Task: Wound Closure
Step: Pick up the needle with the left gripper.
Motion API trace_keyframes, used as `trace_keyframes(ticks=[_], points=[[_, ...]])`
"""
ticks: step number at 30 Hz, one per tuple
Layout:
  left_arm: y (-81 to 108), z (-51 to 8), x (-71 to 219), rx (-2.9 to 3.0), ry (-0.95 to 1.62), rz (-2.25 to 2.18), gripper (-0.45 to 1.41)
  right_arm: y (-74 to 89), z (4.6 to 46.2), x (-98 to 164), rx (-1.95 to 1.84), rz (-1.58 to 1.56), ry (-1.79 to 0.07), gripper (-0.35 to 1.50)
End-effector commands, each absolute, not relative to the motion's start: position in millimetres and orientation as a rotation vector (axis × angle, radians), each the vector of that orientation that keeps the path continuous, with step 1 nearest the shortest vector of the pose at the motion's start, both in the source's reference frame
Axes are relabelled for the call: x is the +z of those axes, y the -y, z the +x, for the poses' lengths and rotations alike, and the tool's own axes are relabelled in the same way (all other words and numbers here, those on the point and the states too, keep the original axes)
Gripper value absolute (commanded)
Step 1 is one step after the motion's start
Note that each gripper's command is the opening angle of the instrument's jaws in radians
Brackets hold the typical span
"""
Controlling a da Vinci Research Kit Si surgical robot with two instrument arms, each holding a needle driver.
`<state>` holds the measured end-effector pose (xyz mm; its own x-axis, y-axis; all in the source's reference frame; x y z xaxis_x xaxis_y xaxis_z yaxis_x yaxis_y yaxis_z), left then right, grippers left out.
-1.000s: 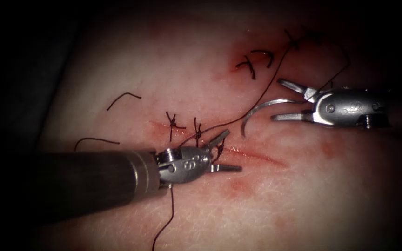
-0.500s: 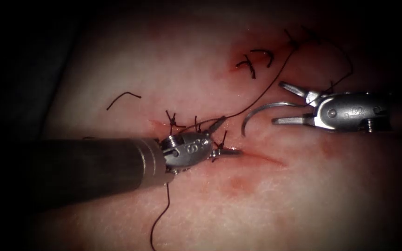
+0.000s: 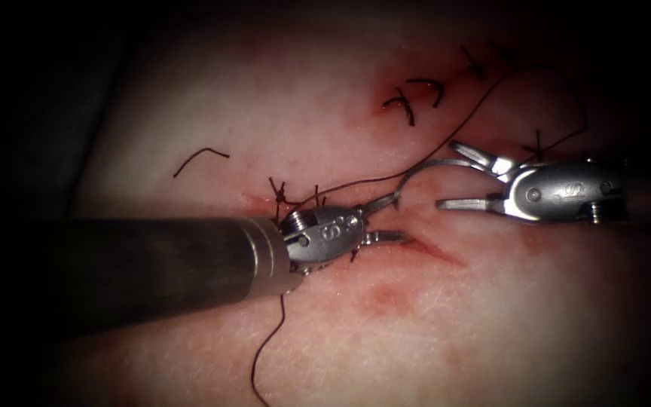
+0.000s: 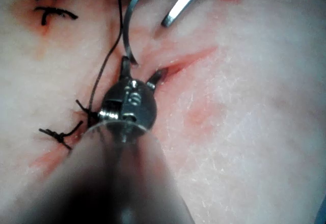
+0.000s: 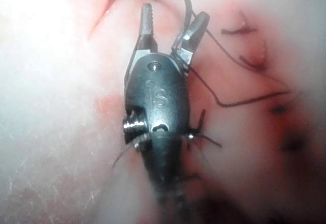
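A stamped mark that reads roughly as "S" and a small circle shows on the body of the left tool (image 3: 386,218), and a similar mark, not cleanly legible, on the right tool (image 3: 465,181); in the right wrist view the same stamp looks like "is". Both work over the tissue (image 3: 491,316), pale and glistening pork belly streaked with red fluid (image 3: 382,298), its edges falling off into darkness.

The cut (image 3: 431,251) runs on from just beyond the left tool's lower jaw toward the area below the right tool. The left tool's jaws stand apart in a moderate V, and its upper jaw meets the pointed end of the needle (image 3: 423,169); whether it has a grip there cannot be told. The right tool's jaws are spread wide, the needle's other end lying against the upper one near the hinge, not visibly clamped. The needle arches free above the tissue between the two tools, not in it.

The thread (image 3: 446,139) leaves the needle beside the right tool's upper jaw, loops away behind that tool and sweeps back to the tied stitches (image 3: 280,194) beside the left tool's wrist. Further stitches (image 3: 412,98) sit beyond the right tool's jaws. A cut end of thread (image 3: 201,160) lies loose above the left shaft, and another strand (image 3: 265,354) trails below it.
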<state>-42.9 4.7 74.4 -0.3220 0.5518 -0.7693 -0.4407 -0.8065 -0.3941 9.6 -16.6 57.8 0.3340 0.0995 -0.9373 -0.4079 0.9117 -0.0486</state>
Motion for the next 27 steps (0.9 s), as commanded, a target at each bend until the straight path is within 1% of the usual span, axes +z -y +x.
trace_keyframes(ticks=[1, 5, 11, 17, 18, 19, 21, 25, 27], points=[[-4.6, -43.4, 75.2, 2.141, 0.15, -1.314, 0.1, 16.8, 10.3, 58.5, 0.337, -0.296, -1.19, 1.03], [-4.8, -43.0, 76.0, 2.119, 0.168, -1.326, 0.17, 16.9, 10.3, 58.5, 0.332, -0.3, -1.189, 1.01], [-2.8, -42.0, 75.0, 2.135, 0.372, -1.451, 0.21, 16.8, 10.2, 58.6, 0.327, -0.304, -1.187, 0.96], [-2.4, -40.6, 72.8, 2.129, 0.458, -1.523, 0.41, 16.7, 10.5, 58.8, 0.324, -0.311, -1.183, 0.93], [-2.4, -40.6, 72.8, 2.129, 0.458, -1.523, 0.41, 16.7, 10.5, 58.8, 0.324, -0.311, -1.183, 0.93], [-2.9, -40.6, 72.5, 2.125, 0.466, -1.528, 0.51, 16.8, 10.7, 58.8, 0.319, -0.317, -1.182, 0.93], [-3.6, -40.7, 72.5, 2.114, 0.474, -1.514, 0.52, 17.0, 10.9, 58.9, 0.319, -0.319, -1.182, 0.93], [-4.6, -41.5, 73.0, 2.087, 0.455, -1.509, 0.68, 17.3, 11.0, 59.1, 0.318, -0.324, -1.181, 0.93], [-4.7, -41.8, 73.1, 2.076, 0.46, -1.504, 0.71, 17.4, 11.1, 59.1, 0.317, -0.325, -1.181, 0.93]])
